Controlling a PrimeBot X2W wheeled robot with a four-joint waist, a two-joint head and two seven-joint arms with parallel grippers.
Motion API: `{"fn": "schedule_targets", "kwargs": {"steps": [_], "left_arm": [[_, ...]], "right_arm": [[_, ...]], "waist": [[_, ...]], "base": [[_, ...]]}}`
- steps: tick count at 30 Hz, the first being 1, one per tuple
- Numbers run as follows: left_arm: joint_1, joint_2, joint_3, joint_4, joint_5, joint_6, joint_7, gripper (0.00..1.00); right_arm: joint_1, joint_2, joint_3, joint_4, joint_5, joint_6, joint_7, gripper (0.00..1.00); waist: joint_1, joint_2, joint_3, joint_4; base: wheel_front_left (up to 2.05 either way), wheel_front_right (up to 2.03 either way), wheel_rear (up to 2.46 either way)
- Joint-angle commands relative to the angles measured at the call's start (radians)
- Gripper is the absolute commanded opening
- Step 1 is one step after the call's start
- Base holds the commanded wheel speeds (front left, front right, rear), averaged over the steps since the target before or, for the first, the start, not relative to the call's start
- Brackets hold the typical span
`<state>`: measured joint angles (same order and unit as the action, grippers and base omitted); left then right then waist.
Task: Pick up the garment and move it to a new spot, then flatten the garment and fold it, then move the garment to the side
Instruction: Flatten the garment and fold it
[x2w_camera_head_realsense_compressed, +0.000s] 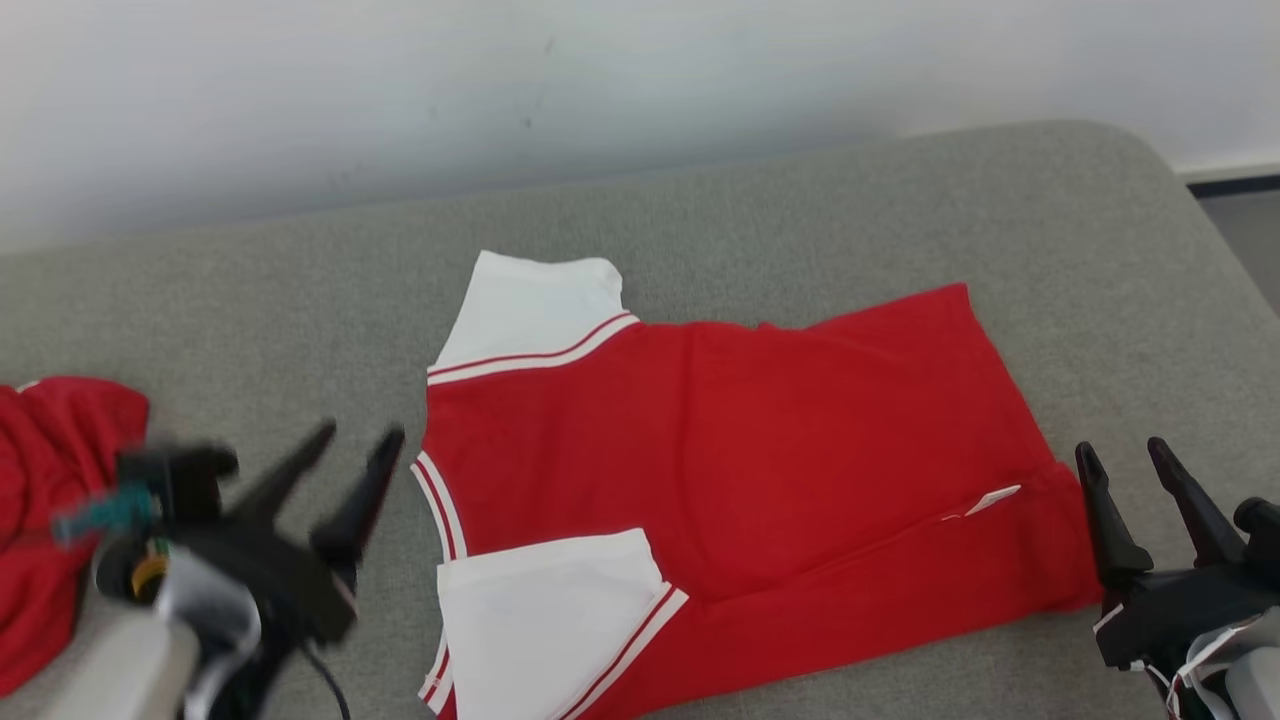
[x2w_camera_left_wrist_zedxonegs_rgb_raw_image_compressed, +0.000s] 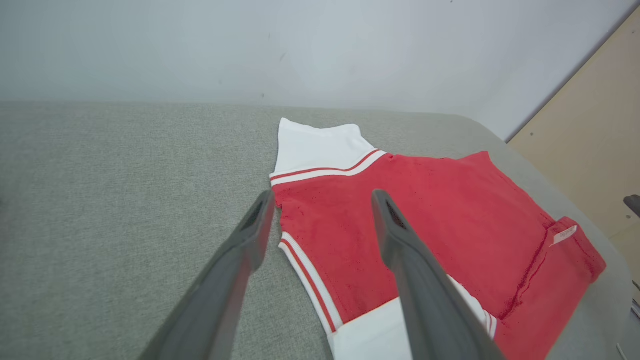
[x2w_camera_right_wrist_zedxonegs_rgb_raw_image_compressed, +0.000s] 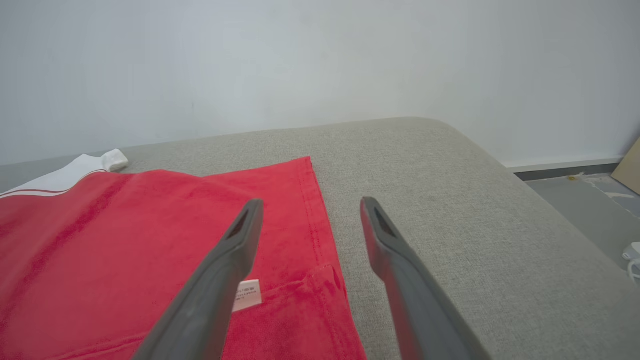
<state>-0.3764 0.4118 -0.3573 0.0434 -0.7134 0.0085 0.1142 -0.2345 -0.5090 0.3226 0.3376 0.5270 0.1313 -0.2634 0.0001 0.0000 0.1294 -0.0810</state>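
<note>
We count two pieces of red clothing on one grey padded surface (x2w_camera_head_realsense_compressed: 800, 200). One is a folded red shirt (x2w_camera_head_realsense_compressed: 760, 440) near the middle, with two white sleeves (x2w_camera_head_realsense_compressed: 535, 305) and one white label (x2w_camera_head_realsense_compressed: 995, 498). The other is a crumpled red garment (x2w_camera_head_realsense_compressed: 50, 480) at the left edge. We count two grippers, the left gripper (x2w_camera_head_realsense_compressed: 360, 432) and the right gripper (x2w_camera_head_realsense_compressed: 1122, 448), each with two dark fingers (x2w_camera_head_realsense_compressed: 365, 495).

The garment (x2w_camera_head_realsense_compressed: 740, 450) lies on the worktop (x2w_camera_head_realsense_compressed: 900, 200), the left pincer (x2w_camera_head_realsense_compressed: 360, 432) beside its left edge, the right pincer (x2w_camera_head_realsense_compressed: 1122, 448) beside its right; another cloth (x2w_camera_head_realsense_compressed: 50, 480) lies farther left.
</note>
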Motion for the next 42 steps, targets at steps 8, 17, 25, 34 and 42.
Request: {"fn": "schedule_targets", "kwargs": {"steps": [8, 17, 25, 34, 42], "left_arm": [[-0.440, -0.012, 0.014, 0.236, -0.104, -0.047, 0.260, 1.00], [-0.726, -0.002, -0.080, 0.495, -0.057, -0.098, 0.435, 1.00], [-0.870, -0.021, -0.139, 0.665, 0.018, -0.107, 0.423, 1.00], [-0.951, -0.012, -0.206, 0.786, 0.079, -0.124, 0.402, 1.00], [-0.981, -0.011, -0.264, 0.871, 0.087, -0.137, 0.453, 1.00]], "right_arm": [[-0.087, 0.026, 0.005, -0.015, -0.031, -0.001, -0.001, 1.00], [-0.157, 0.057, 0.018, -0.026, -0.041, -0.001, -0.001, 1.00], [-0.191, 0.072, 0.031, -0.029, -0.043, -0.001, 0.000, 1.00], [-0.204, 0.092, 0.033, -0.035, -0.046, -0.001, -0.001, 1.00], [-0.192, 0.107, 0.025, -0.024, -0.044, -0.001, -0.001, 1.00]], "waist": [[-0.0001, 0.0000, 0.183, -0.041], [-0.0001, 0.0000, 0.290, -0.113], [-0.0001, 0.0000, 0.354, -0.176], [-0.0001, 0.0000, 0.388, -0.225], [-0.0001, 0.0000, 0.391, -0.247]], "base": [[0.00, 0.00, 0.00], [0.00, 0.00, 0.00], [0.00, 0.00, 0.00], [0.00, 0.00, 0.00], [0.00, 0.00, 0.00]]}}
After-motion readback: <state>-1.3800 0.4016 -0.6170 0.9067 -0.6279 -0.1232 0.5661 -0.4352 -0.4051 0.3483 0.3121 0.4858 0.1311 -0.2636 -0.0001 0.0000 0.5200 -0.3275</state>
